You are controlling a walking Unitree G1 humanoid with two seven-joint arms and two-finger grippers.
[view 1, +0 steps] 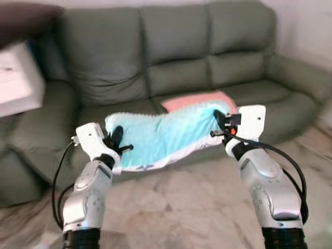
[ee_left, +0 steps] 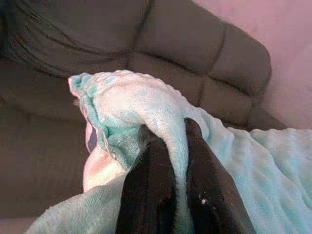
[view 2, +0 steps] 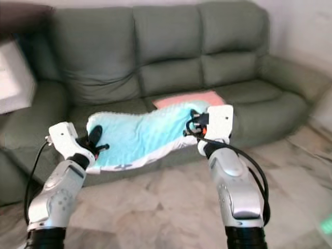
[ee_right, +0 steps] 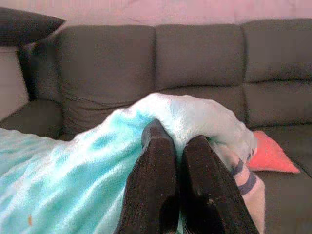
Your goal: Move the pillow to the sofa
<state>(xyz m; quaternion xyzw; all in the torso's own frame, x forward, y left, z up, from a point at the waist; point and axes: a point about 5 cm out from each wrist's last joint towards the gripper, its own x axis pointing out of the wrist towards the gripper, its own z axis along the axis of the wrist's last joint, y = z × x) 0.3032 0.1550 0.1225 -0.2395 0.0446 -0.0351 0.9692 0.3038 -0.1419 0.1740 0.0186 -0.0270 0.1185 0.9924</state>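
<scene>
Both arms up; left pincer (view 1: 115,141) pinching 1 end of the teal pillow (view 1: 166,136), right pincer (view 1: 220,124) pinching the other; pillow hangs stretched between them, long axis left-right, over the sofa's (view 1: 181,57) front seat edge; pink cushion (view 1: 194,100) just behind; sofa seat dead ahead, judged both arms equally near

**Sofa seat mostly open, pink cushion in the middle**

The turquoise pillow (view 1: 166,136) spans both grippers, blocking the space between them. Behind it, a pink cushion (view 1: 194,100) occupies the sofa (view 1: 129,57) seat's centre; the seats either side lie free
</scene>
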